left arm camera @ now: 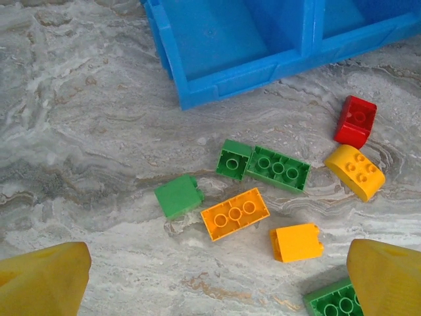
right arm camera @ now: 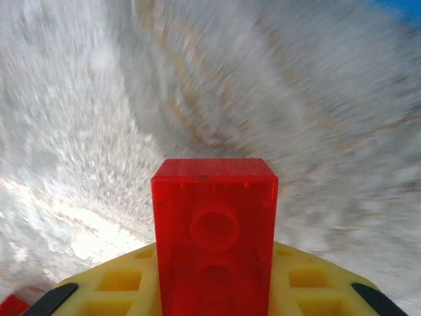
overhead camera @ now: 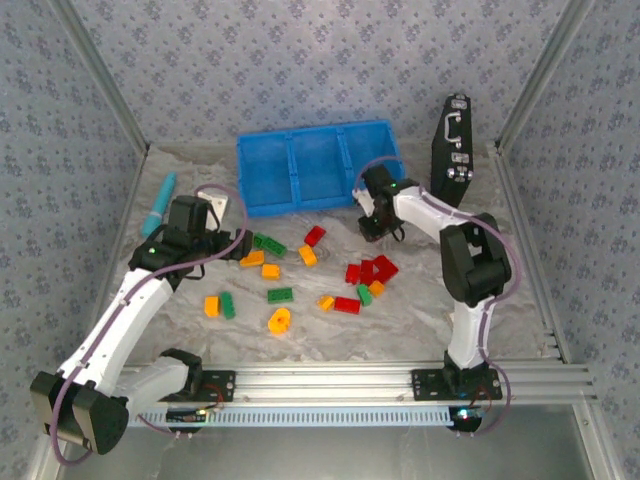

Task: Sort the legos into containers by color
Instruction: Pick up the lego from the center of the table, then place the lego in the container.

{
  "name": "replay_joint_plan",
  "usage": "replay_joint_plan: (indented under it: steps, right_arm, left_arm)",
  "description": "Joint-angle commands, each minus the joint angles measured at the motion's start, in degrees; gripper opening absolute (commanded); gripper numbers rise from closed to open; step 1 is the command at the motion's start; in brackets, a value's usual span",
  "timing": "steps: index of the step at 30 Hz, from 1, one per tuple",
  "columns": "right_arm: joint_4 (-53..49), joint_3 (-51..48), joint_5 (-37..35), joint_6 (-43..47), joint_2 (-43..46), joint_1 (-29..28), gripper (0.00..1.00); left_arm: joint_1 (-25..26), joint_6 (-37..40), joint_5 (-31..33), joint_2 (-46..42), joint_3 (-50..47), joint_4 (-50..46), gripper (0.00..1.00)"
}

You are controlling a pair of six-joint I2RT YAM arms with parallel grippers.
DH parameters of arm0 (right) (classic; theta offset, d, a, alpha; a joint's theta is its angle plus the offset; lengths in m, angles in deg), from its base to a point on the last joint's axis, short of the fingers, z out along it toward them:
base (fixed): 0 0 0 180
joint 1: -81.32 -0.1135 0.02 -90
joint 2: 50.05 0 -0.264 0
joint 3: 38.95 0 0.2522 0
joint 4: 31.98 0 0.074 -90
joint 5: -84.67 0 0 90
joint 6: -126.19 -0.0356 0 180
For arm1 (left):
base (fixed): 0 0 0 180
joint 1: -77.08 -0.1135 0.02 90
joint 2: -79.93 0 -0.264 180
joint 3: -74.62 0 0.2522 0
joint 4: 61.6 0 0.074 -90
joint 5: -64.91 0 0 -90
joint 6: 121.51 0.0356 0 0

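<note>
While a red brick [right arm camera: 214, 224] is clamped upright between the yellow pads of the right hand [overhead camera: 373, 226], the carrying step of the sort is judged to be in hand: one piece is held and awaits delivery. The blue tray [overhead camera: 300, 207] lies just beyond that hand, near it but apart, and no brick can be made out in its three compartments, so the task is judged to be close to its start. Behind the held brick the counter [overhead camera: 420, 310] is blurred, so the height of the hand above it cannot be told. The next move calls for the brick to be brought over the tray's front wall, centred above one compartment, and released only once it is well inside the dividers; that compartment would then be kept for red. The left hand [left arm camera: 216, 263] is spread wide with nothing between its fingers. Ahead of it lie two green bricks [left arm camera: 277, 168] touching one another. An orange brick [left arm camera: 235, 214] lies nearer the fingertips, and the tray's corner is seen farther ahead. An orange piece is judged the likeliest pick for that hand.
</note>
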Motion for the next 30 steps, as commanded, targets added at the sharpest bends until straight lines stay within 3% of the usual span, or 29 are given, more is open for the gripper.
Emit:
replay_joint_plan:
  steps: [1,5,7,13,20,25,28,30]
  right_arm:
    - [3.1,6.1,-2.4,-3.2,3.5,1.0,0.27]
    - [3.8,13.7,-5.5,-3.4,-1.5,1.4,0.28]
    - [3.9,18.1,-6.6,-3.1,-5.1,1.5,0.28]
    - [4.8,29.5,-9.0,-1.1,-15.4,1.5,0.29]
    - [4.8,37.6,-7.5,-1.5,-21.5,1.9,0.30]
    - [4.8,38.4,-4.6,-2.1,-21.5,2.8,0.42]
    - [6.0,35.4,-3.3,-2.3,-19.1,3.3,0.56]
    - [7.1,32.6,-2.0,-2.5,-16.6,3.8,0.61]
  left_arm:
    - [0.3,0.4,1.3,-1.4,2.5,-0.1,1.00]
    - [0.7,-0.9,-2.4,0.7,3.3,-0.3,1.00]
    - [3.3,-1.4,-2.5,2.7,3.4,0.3,1.00]
    - [16.4,-1.1,3.1,12.7,4.5,5.9,1.00]
    - [23.5,-0.6,12.6,27.8,9.3,11.3,0.97]
    - [23.6,-2.7,11.3,33.8,12.6,13.8,0.96]
    - [23.7,-2.9,10.8,36.1,14.5,14.6,0.96]
    - [23.7,-2.9,10.3,36.9,15.3,14.8,0.96]
